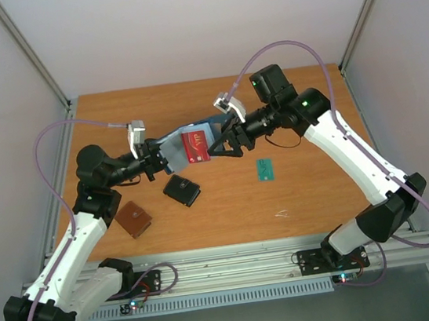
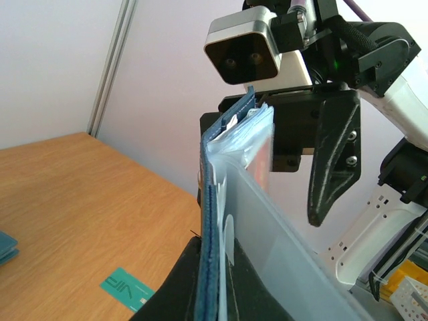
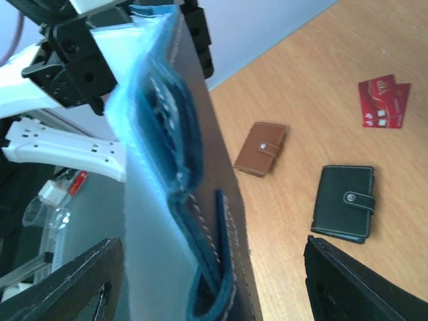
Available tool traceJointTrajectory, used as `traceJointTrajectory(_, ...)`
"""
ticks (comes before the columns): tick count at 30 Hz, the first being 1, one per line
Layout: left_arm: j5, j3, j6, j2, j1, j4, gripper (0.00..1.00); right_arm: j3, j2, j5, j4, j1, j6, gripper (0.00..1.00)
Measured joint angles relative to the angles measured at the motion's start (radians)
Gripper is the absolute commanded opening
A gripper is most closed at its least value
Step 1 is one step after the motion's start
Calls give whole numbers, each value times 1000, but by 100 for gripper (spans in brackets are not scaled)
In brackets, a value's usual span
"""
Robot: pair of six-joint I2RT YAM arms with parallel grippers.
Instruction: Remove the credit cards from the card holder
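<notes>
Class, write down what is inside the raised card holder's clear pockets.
A red card shows in a clear pocket of the navy card holder. Both wrist views catch the pockets edge-on, so any further cards behind it or in other pockets are hidden.

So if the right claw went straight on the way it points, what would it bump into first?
The card holder, most likely: the left gripper holds it up directly in front of the right gripper, edge-on between its open fingers.
</notes>
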Motion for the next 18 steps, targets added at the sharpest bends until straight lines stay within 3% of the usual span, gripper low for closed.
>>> traceJointTrajectory(4,0,0,4,0,0,0,0,13,14,-48,-8,0,2,72)
traceJointTrajectory(5,0,0,4,0,0,-1,0,13,17,-56,-4,0,6,67)
traceJointTrajectory(10,0,0,4,0,0,-2,0,5,19,-50,55,1,50,5)
traceJointTrajectory(11,0,0,4,0,0,-2,0,-1,17,-43,68,1,56,2)
traceJointTrajectory(16,-11,-7,4,0,0,-10,2,-40,1,6,122,3,100,1)
traceJointTrajectory(18,-28,-10,4,0,0,-18,27,-48,-7,29,130,8,108,1)
